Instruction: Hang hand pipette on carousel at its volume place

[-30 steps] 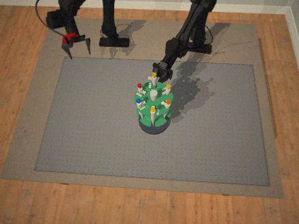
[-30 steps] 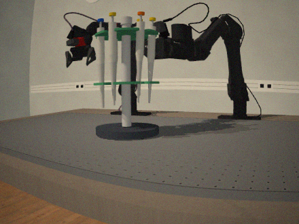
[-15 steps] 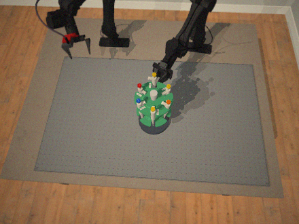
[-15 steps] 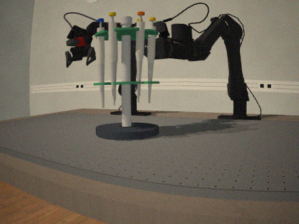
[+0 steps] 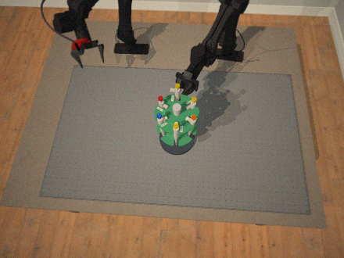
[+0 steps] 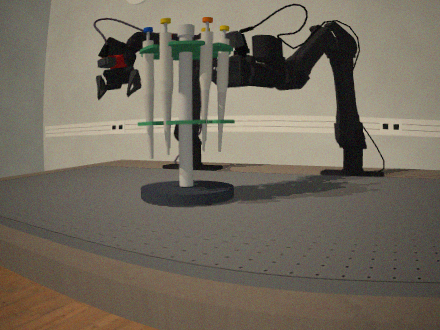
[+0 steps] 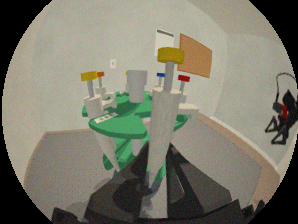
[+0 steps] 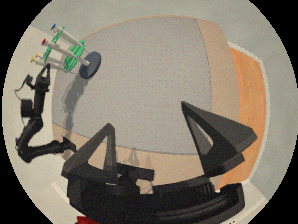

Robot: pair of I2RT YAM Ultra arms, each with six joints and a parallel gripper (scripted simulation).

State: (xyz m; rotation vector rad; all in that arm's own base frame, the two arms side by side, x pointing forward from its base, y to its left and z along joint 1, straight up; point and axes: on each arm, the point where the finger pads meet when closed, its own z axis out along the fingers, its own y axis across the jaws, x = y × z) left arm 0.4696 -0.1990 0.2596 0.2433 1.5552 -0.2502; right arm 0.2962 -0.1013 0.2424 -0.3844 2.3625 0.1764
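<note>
Pinched around a white pipette (image 5: 177,93) (image 7: 164,120), the left claw (image 5: 184,91) (image 6: 216,76) (image 7: 157,145) (image 8: 48,63) is mine. Little white labels (image 7: 106,118) with dark marks sit on the green top of the carousel (image 5: 184,117) (image 6: 186,47) (image 7: 120,129) (image 8: 76,54) in front of me, too small to read. I can't read any number on my pipette's yellow button (image 5: 177,86) (image 7: 171,55) either. My arm reaches out to the carousel's edge. My pipette stands nearly upright, its button above my fingers and its hook sticking out sideways. Well apart from me, the right claw (image 5: 93,65) (image 6: 114,96) (image 7: 268,136) (image 8: 143,116) is spread wide with nothing in it.
</note>
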